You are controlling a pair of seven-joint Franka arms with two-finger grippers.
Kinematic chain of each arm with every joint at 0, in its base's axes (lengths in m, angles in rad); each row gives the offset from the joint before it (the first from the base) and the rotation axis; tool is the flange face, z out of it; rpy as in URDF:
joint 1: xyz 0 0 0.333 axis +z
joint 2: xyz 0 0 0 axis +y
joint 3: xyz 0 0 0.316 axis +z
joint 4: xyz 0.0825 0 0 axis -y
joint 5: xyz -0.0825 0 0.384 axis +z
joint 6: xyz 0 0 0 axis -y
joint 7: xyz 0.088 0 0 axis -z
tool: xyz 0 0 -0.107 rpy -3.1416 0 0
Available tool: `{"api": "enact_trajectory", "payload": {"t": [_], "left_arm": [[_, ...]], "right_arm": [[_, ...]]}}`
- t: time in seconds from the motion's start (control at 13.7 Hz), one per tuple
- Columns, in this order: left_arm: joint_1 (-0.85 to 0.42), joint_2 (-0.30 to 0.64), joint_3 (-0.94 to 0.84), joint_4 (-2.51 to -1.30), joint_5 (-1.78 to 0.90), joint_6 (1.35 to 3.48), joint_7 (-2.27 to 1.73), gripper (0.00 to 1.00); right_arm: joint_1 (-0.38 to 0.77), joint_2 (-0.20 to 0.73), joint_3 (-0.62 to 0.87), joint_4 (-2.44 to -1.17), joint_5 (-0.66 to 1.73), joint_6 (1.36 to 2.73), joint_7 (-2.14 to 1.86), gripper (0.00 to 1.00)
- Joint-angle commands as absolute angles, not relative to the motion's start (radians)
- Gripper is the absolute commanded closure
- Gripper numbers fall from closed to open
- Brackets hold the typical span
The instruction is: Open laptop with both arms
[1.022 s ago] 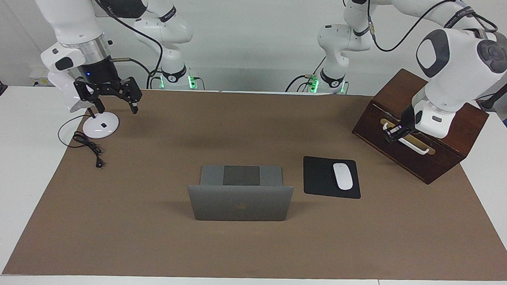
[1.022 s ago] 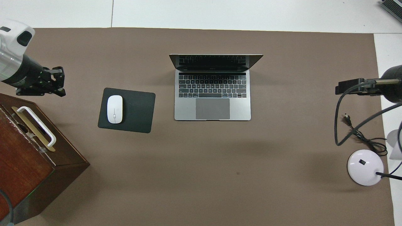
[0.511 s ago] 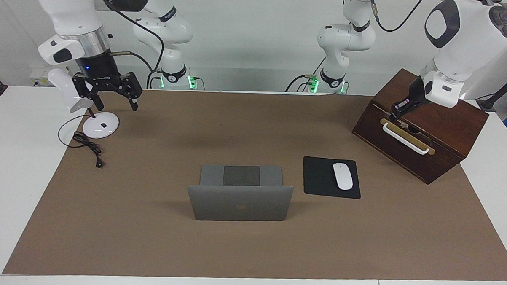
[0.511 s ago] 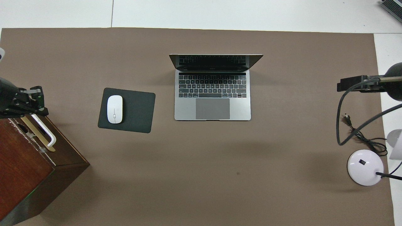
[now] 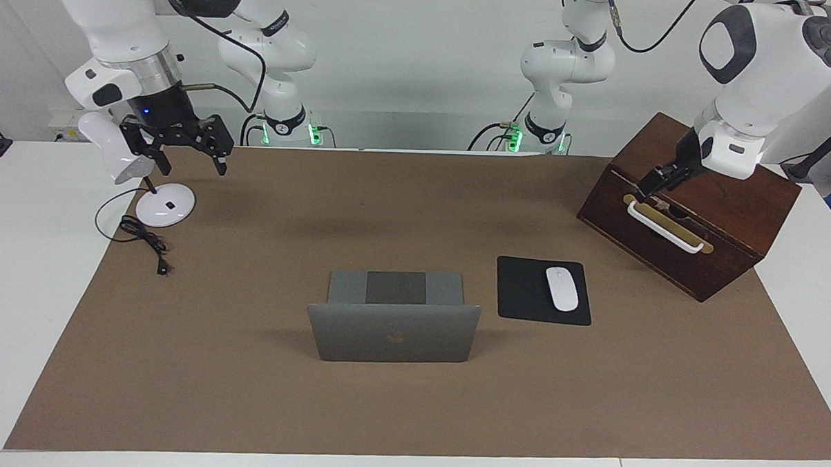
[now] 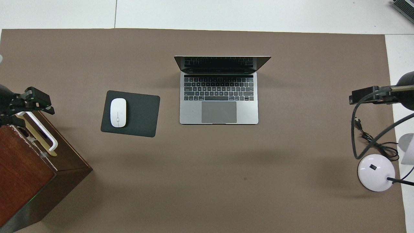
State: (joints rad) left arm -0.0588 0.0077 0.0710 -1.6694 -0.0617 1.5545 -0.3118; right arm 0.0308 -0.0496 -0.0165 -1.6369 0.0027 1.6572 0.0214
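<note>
Lifted off one box (image 5: 741,210), left gripper (image 5: 652,185) has fingers spread, empty; right gripper (image 5: 191,165) likewise beside one lamp (image 5: 165,207); one laptop (image 5: 394,336) open.

The laptop (image 6: 219,97) looks like matt, brushed grey metal, its lid (image 5: 393,331) smooth with a faint dark logo. The mouse pad (image 6: 131,113) is matt black, cloth-like, and the mouse (image 6: 118,112) on it is glossy white plastic. The box (image 5: 693,202) is dark, polished wood with a white plastic handle (image 5: 664,227) on a brass-coloured plate. The table cover (image 6: 207,181) is matt brown, paper-like. The lamp base (image 6: 376,172) is shiny white plastic.
</note>
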Motion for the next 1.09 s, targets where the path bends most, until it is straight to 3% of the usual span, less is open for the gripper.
{"api": "enact_trajectory", "payload": {"t": [0.0, 0.51, 1.02], "left_arm": [[-0.052, -0.021, 0.071, -1.701, -0.038, 1.578, -0.189, 0.00], [-0.051, -0.080, 0.072, -1.790, -0.038, 1.578, -0.130, 0.00], [-0.074, -0.029, 0.103, -1.752, -0.040, 1.649, -0.132, 0.00]], "right_arm": [[0.018, -0.040, -0.009, -1.611, -0.020, 1.586, -0.005, 0.00], [0.018, -0.044, -0.009, -1.611, -0.014, 1.560, -0.002, 0.00], [0.018, -0.046, -0.009, -1.611, -0.011, 1.562, 0.005, 0.00]]}}
